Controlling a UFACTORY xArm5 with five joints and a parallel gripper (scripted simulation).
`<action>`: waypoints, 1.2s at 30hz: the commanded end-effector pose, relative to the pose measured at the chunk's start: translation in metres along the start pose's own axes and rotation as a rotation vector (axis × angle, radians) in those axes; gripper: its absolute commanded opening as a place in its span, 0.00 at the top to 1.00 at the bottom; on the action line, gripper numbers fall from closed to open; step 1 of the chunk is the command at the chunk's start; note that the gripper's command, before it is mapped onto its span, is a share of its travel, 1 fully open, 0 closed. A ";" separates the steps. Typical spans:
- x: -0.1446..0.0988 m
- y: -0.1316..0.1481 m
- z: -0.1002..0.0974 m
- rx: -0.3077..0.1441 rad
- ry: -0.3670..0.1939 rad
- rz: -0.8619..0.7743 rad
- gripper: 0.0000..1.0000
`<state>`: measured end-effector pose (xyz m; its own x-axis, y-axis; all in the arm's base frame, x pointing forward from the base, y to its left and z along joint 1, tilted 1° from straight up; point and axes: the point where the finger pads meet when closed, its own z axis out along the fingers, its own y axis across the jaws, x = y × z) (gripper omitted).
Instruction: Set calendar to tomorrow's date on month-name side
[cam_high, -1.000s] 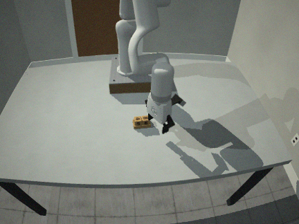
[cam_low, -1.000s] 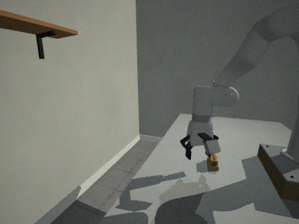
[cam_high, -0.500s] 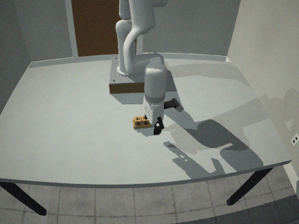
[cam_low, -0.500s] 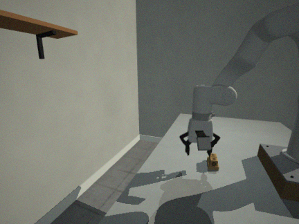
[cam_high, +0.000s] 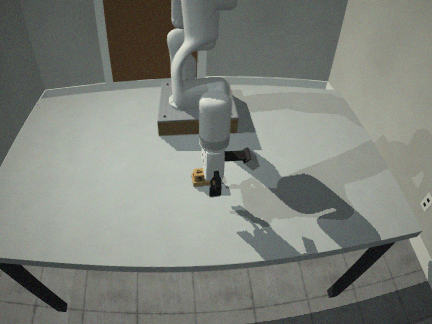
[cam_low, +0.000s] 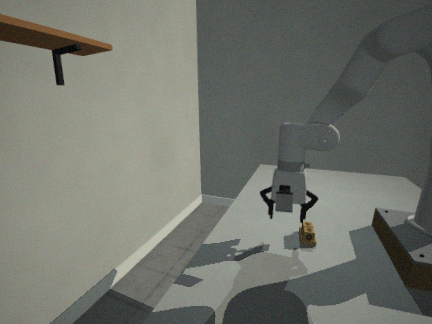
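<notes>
Calendar (cam_high: 199, 177) parts are seen just below the centre of the top view, resting on the grey table (cam_high: 100, 190): a small orange-yellow block with a dark mark on its upper face, partly hidden behind the white wrist; whether one cube or two are shown there, and where the tray ends, cannot be told from that view. In the exterior view the calendar (cam_low: 308, 234) is found right of centre, low in the frame, as an orange stack with dark marks on the face turned toward the camera; the marks are too small to be read as digits.

The gripper (cam_low: 287, 214) is hung pointing straight down just left of the calendar in the exterior view, above the table surface; its black fingers (cam_low: 269, 202) are spread fully apart and nothing is held between them. One fingertip is seen close beside the upper corner of the calendar; contact cannot be judged. In the top view the gripper (cam_high: 230, 172) is mostly covered by the forearm, with one dark finger low beside the block and the other hidden behind the hand.

The arm is mounted on a brown base block (cam_high: 170, 128) at the upper centre of the top view; dark shadows are cast across the table toward the lower right.
</notes>
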<state>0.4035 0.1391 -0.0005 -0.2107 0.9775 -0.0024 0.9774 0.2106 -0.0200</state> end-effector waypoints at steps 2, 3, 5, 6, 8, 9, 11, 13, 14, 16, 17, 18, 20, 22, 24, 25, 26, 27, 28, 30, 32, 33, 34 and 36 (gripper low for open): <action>-0.017 0.002 -0.002 -0.004 0.001 0.055 0.00; -0.018 0.002 -0.002 -0.004 0.001 0.055 0.00; -0.018 0.002 -0.002 -0.004 0.001 0.064 0.00; -0.018 0.002 -0.002 -0.004 0.001 0.081 0.00; -0.020 0.002 -0.002 -0.004 0.002 0.143 0.00; -0.021 0.002 -0.002 -0.004 0.002 0.185 0.00; -0.024 0.002 -0.002 -0.004 0.002 0.270 0.00; -0.025 0.002 -0.002 -0.005 0.002 0.305 0.00; -0.032 0.003 -0.002 -0.004 0.002 0.317 0.00; -0.032 0.003 -0.002 -0.004 0.002 0.317 0.00; -0.038 0.003 -0.002 -0.004 0.003 0.317 0.00; -0.041 0.003 -0.002 -0.004 0.003 0.317 0.00; -0.042 0.003 -0.002 -0.004 0.003 0.318 0.00; -0.043 0.003 -0.002 -0.004 0.003 0.343 0.00; -0.045 0.003 -0.002 -0.005 0.003 0.405 0.00; -0.046 0.003 -0.002 -0.005 0.003 0.447 0.00; -0.047 0.003 -0.002 -0.005 0.004 0.490 0.00; -0.048 0.004 -0.002 -0.005 0.004 0.531 0.00; -0.049 0.004 -0.002 -0.005 0.004 0.562 0.00; -0.056 0.004 -0.002 -0.005 0.004 0.579 0.00; -0.063 0.004 -0.002 -0.005 0.004 0.579 0.00; -0.063 0.004 -0.002 -0.005 0.004 0.579 0.00; -0.066 0.004 -0.003 -0.005 0.005 0.579 0.00; -0.066 0.004 -0.003 -0.005 0.005 0.579 0.00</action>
<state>0.4192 0.0793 0.0009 0.3502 0.9366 -0.0092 0.9365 -0.3503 -0.0151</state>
